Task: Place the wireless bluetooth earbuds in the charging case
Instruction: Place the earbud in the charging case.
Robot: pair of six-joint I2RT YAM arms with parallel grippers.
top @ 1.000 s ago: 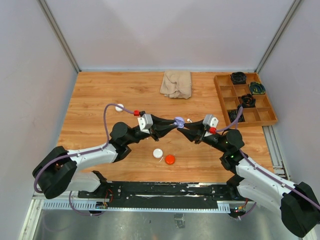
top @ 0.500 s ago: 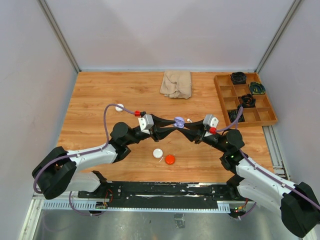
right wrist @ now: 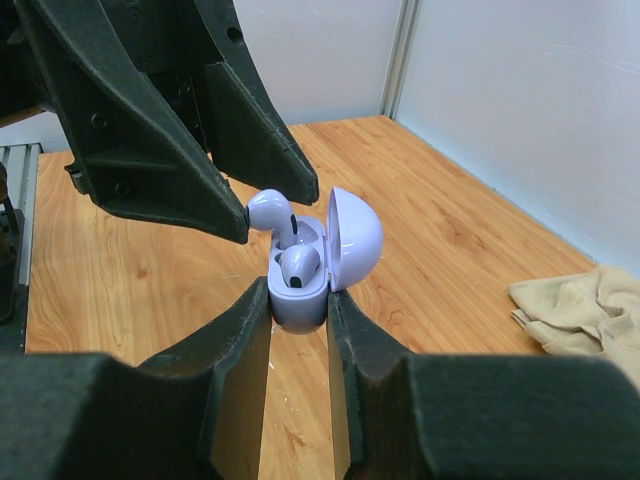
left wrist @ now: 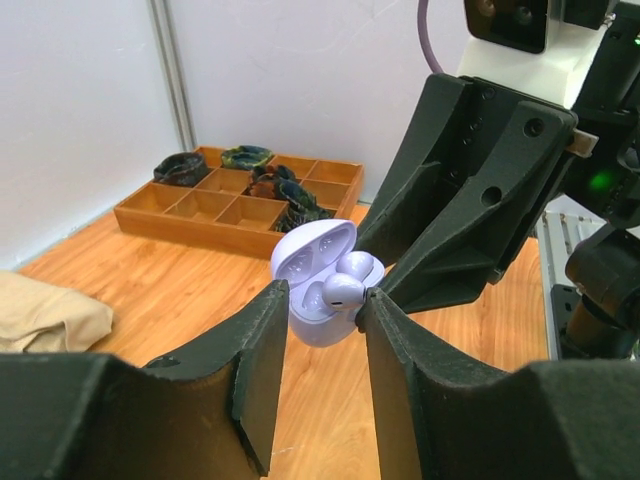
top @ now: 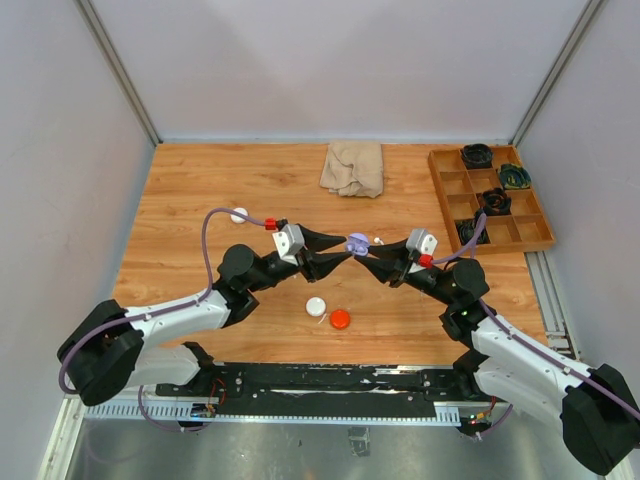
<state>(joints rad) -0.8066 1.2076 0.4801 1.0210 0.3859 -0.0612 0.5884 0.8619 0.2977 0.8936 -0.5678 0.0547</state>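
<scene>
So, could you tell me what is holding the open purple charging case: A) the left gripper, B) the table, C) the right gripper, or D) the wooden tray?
C: in the right wrist view the right gripper clamps the base of the charging case between its fingers, while the left gripper lets go of a purple earbud at its opening.

Robot lab test cell, not a home or shop. Plain white panel walls [top: 340,60] on aluminium corner posts [top: 118,70] box in a wood-grain tabletop [top: 200,190]. Left arm [top: 180,310] and right arm [top: 520,350] bolted to a black rail [top: 330,378]. Wooden divided tray [top: 437,190] far right.
</scene>
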